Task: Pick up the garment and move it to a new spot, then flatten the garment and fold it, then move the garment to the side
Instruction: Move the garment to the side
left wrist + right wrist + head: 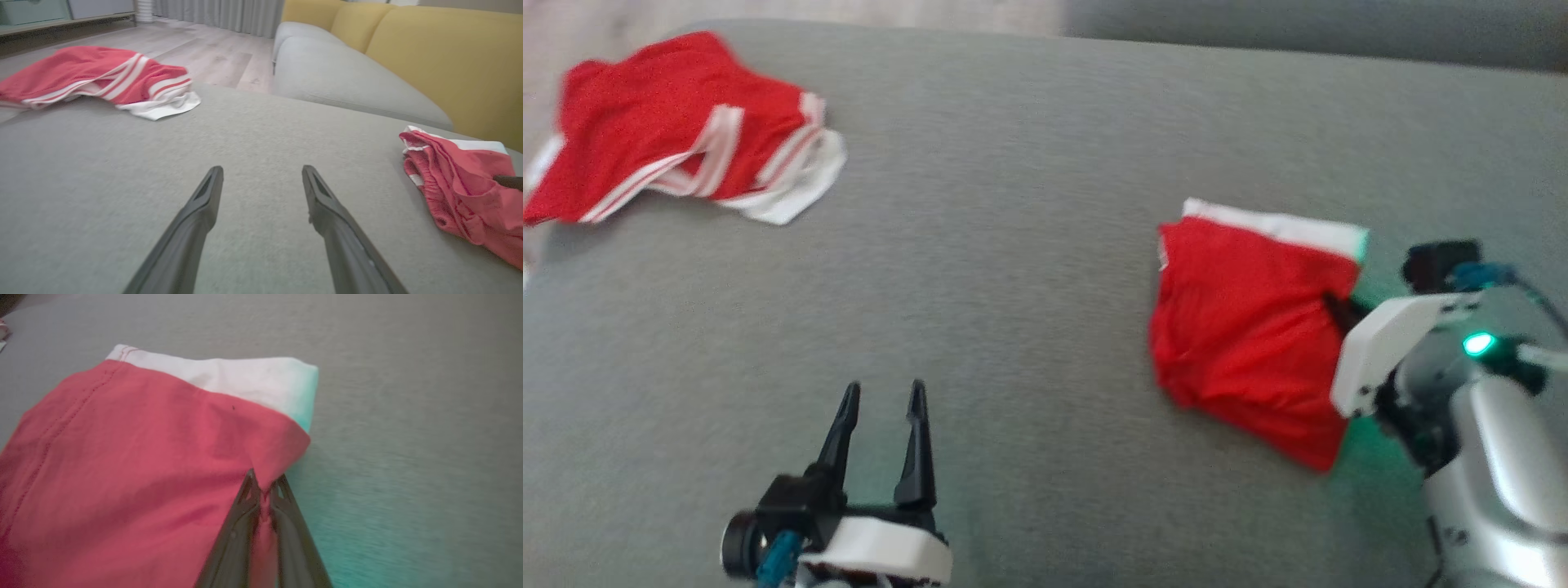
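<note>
Where the garment [1241, 335] lies: folded, red with a white band, on the right of the grey cushion [1029, 245].
Right gripper [264, 482]: clamped on the garment's right edge.
Left gripper [884, 390]: fingers spread apart, holding nothing.
Second red garment [678, 122]: crumpled, far left.

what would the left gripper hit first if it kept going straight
Likely just the grey cushion: the open left gripper aims between the striped garment on its left and the folded garment on its right. Its height above the cushion is unclear.
</note>
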Tool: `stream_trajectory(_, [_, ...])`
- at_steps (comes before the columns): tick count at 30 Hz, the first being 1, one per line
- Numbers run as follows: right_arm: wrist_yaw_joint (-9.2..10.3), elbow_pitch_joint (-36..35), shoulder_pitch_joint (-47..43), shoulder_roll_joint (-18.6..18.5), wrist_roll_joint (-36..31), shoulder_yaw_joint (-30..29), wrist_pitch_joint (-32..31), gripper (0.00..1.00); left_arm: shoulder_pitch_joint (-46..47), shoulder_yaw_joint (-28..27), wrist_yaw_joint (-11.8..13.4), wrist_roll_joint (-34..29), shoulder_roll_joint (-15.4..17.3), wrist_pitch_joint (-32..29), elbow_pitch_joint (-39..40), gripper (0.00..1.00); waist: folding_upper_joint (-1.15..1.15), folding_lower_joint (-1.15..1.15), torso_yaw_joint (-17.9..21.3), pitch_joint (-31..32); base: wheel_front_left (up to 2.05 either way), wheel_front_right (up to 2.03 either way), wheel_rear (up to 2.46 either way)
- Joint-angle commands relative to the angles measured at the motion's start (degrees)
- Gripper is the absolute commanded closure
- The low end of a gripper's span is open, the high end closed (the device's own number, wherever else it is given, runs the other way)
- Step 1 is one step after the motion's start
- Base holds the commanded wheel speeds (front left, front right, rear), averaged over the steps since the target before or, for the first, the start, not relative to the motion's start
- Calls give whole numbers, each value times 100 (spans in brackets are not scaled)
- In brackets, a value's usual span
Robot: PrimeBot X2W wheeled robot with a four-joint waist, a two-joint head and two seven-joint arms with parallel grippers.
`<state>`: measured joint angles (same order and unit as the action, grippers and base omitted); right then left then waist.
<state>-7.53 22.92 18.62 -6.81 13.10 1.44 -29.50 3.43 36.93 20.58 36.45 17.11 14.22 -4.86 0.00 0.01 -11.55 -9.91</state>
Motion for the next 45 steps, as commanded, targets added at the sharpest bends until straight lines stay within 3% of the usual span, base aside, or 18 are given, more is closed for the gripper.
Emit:
stream_trajectory(1, [4,-311,301,-221,-18,112,77,100,313,-189,-35,-92,8,70,236,0,0,-1,460,-190,0,0,0])
stream_trajectory(10, [4,-873,524,-826,12,-179,94,100,795,42,-69,-400,41,-137,613,0,0,-1,1803,-715,0,0,0])
stream_trajectory(18, [4,-1096,833,-673,-31,-461,192,100,1129,135,-14,-621,261,-516,874,0,0,-1,2610,-1223,0,0,0])
stream_trajectory(24, [4,-808,1257,-738,-172,-464,210,100,1205,149,7,-667,343,-625,961,0,0,-1,2578,-1362,0,0,0])
stream_trajectory(37, [4,283,2553,-1703,-1026,-837,183,100,1189,9,201,-683,460,-626,1152,0,0,-1,1871,-1623,0,0,0])
stream_trajectory(38, [4,317,2612,-1732,-1085,-871,222,88,1184,5,203,-680,465,-618,1155,0,0,-1,1848,-1637,0,0,0])
stream_trajectory(39, [4,342,2668,-1753,-1159,-917,285,25,1183,3,203,-677,467,-611,1156,0,0,-1,1828,-1651,0,0,0])
stream_trajectory(40, [4,348,2720,-1773,-1257,-947,397,0,1186,2,202,-675,467,-605,1155,0,0,-1,1813,-1663,0,0,0])
stream_trajectory(45, [4,414,2890,-1588,-1475,-1000,986,0,1216,2,211,-660,436,-581,1120,0,0,-1,1780,-1674,0,0,0])
